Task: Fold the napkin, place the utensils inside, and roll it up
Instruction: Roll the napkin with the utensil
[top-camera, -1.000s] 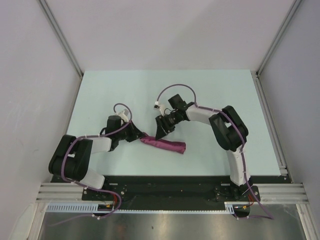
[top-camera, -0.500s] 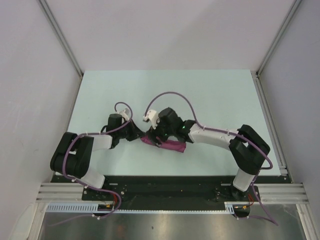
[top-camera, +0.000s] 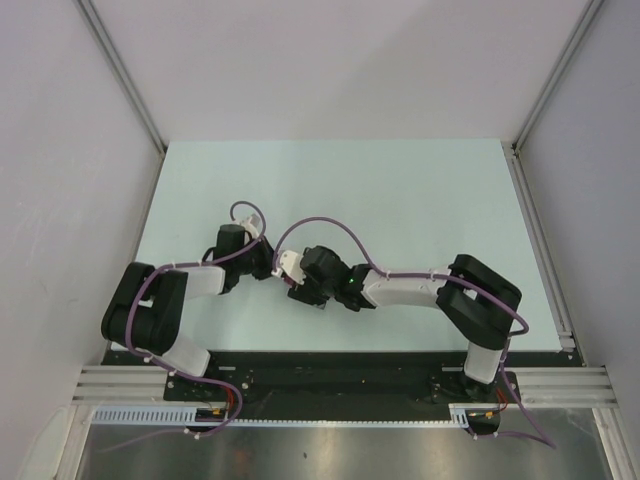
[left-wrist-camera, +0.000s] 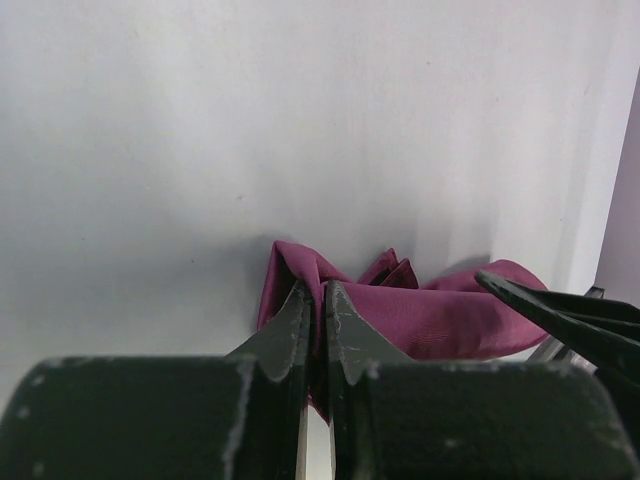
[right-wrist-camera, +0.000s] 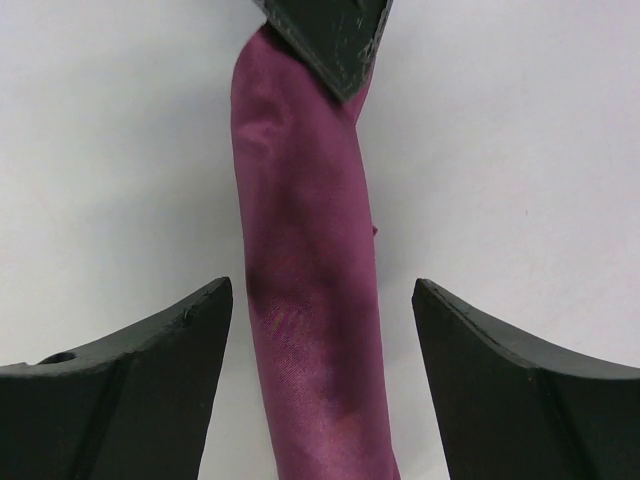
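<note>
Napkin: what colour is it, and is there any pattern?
Plain plum-purple, no pattern; the napkin shows clearest in the right wrist view.

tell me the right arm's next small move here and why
Probably close the right gripper on the napkin. Its fingers are open and sit on either side of the rolled cloth, apart from it, while the left gripper is shut on one end of the roll. Pinching the middle would likely keep the roll from loosening.

The plum napkin (right-wrist-camera: 310, 300) lies rolled into 1 smooth tube on the table (right-wrist-camera: 120, 150), 1 end loosely bunched.
</note>
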